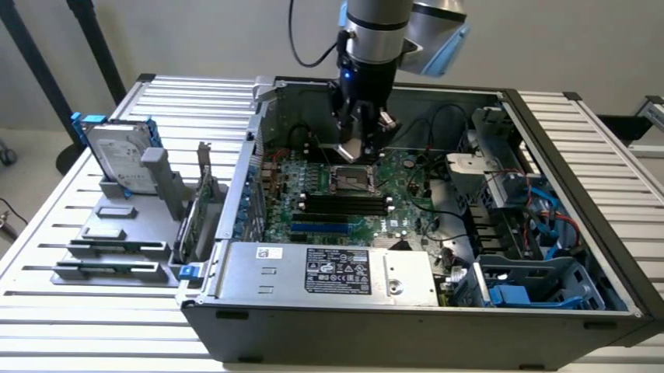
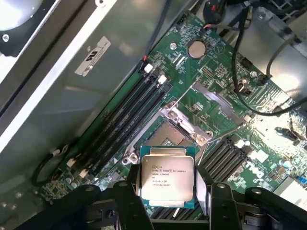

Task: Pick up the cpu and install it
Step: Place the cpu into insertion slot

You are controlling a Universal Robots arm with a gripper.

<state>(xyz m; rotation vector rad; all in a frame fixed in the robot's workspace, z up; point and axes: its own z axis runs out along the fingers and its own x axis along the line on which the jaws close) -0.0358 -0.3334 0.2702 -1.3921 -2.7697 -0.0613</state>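
The cpu [image 2: 167,176], a small square chip with a shiny silver top and printed text, sits between my black fingers [image 2: 133,194]. My gripper [image 2: 168,194] is shut on it by two opposite edges. In the exterior view the gripper [image 1: 355,149] hangs inside the open computer case, with the cpu [image 1: 349,150] a short way above the motherboard. The open cpu socket [image 1: 351,180] with its metal frame lies just below and slightly forward of the chip. In the wrist view the socket [image 2: 169,133] shows beyond the chip's far edge.
Black memory slots [image 1: 337,203] lie beside the socket, and cables [image 1: 441,124] cross the board. The case wall [image 1: 252,140] and the power supply [image 1: 332,272] border the board. Outside the case, a hard drive with blue rails [image 1: 117,151] stands on a grey tray [image 1: 114,249].
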